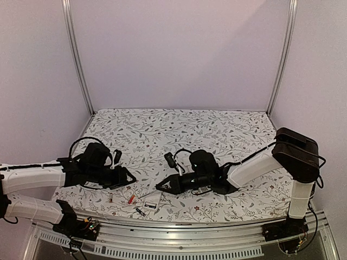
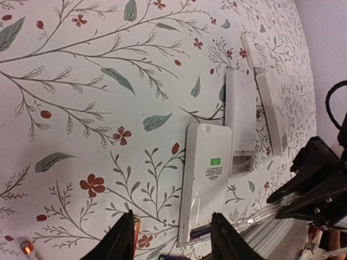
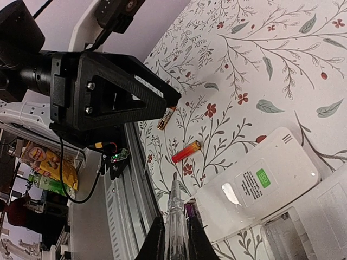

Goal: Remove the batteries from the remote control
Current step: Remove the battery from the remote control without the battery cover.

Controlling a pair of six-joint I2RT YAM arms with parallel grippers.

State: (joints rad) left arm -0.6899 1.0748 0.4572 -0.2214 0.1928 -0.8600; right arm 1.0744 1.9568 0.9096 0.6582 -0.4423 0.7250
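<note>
A white remote control (image 2: 206, 179) with a green label lies back-up near the table's front edge, also seen in the right wrist view (image 3: 260, 184). A dark purple battery (image 3: 190, 208) sits in its open end. My right gripper (image 3: 175, 227) is shut on a clear pen-like tool (image 3: 174, 197) whose tip lies beside that end. A red-orange battery (image 3: 186, 151) lies loose on the cloth, another (image 3: 167, 117) farther off. My left gripper (image 2: 172, 238) hangs open to the left of the remote, with one orange battery (image 2: 135, 233) by its left finger. In the top view both grippers (image 1: 130, 179) (image 1: 161, 187) face each other across a gap at the front.
Two more white remote pieces (image 2: 240, 116) (image 2: 271, 114) lie beyond the first, one with an open empty compartment, and a small white cover (image 2: 250, 43) lies farther off. A dark battery (image 2: 173, 258) lies by the front edge. The metal rail (image 3: 127, 206) runs along the table's front.
</note>
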